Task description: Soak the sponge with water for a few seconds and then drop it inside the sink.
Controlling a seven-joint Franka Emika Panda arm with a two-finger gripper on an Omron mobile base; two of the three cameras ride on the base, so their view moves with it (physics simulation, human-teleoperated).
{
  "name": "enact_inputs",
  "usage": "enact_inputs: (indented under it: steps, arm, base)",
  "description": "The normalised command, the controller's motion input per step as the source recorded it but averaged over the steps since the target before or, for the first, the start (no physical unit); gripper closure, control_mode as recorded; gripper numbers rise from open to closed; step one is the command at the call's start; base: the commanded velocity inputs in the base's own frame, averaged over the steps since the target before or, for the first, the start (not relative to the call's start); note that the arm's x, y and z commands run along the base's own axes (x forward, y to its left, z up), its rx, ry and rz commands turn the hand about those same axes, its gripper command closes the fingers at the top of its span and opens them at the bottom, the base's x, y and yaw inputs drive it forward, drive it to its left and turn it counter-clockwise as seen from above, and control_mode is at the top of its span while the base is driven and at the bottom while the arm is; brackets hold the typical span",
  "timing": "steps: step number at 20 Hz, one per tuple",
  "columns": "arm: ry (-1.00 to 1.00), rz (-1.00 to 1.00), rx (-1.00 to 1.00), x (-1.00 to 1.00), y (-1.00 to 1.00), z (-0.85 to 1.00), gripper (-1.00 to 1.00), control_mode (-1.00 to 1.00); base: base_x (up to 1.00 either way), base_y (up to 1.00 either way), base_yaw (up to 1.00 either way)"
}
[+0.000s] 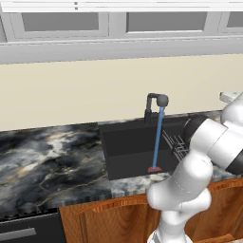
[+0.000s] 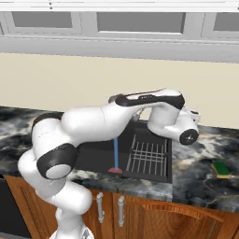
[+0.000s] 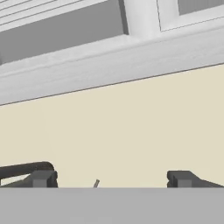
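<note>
The sponge, a small yellow block with a green layer, lies on the marbled counter to the right of the sink. A thin blue stream of water falls from the dark tap into the black sink and ends at a reddish patch. My gripper is open, its fingertips wide apart with nothing between them. It is raised over the counter just right of the basin and faces the cream wall. The hand is well above and left of the sponge.
A wire rack lies in the sink's right half. Grey wall cabinets hang above the backsplash. Marbled counter stretches left of the basin, with wooden cabinet doors below. The arm arches over the basin.
</note>
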Motion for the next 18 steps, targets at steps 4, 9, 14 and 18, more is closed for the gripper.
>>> enact_inputs:
  steps: [4, 9, 14, 18]
  arm:
    - [0.23, -0.03, -0.08, -0.40, -0.07, 0.76, -1.00, -1.00]
    - [0.36, -0.05, -0.05, -0.09, -0.01, 0.33, -1.00, -1.00]
    - [0.40, -0.08, -0.01, 0.00, 0.00, 0.00, -1.00, -1.00]
    - [0.38, -0.02, 0.00, 0.00, 0.00, 0.00, -1.00, -1.00]
  base:
    - [0.00, 0.00, 0.00]
    - [0.00, 0.00, 0.00]
    - [0.00, 0.00, 0.00]
    - [0.00, 0.00, 0.00]
